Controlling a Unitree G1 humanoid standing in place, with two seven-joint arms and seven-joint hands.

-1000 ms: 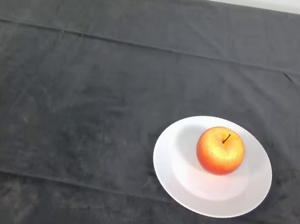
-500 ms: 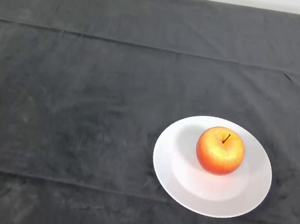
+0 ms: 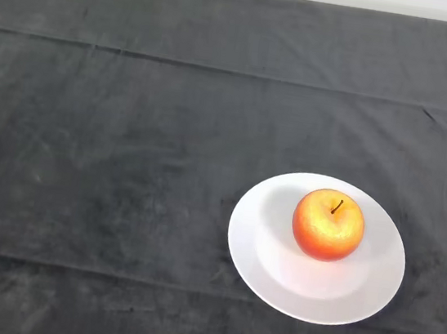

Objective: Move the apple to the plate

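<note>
The plate [image 3: 276,265] is lying on the cloth [image 3: 125,162], toward its near right part. The apple [image 3: 328,224] is sitting upright on the plate, slightly behind and right of the plate's middle, stem pointing up.

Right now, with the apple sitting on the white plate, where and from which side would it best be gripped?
Probably around the apple's widest middle, coming from above. It sits upright with its stem pointing up, slightly beyond the centre of the white plate, so the round sides are exposed all around, while the plate's raised rim hinders a low sideways approach. Avoid the stem.
</note>
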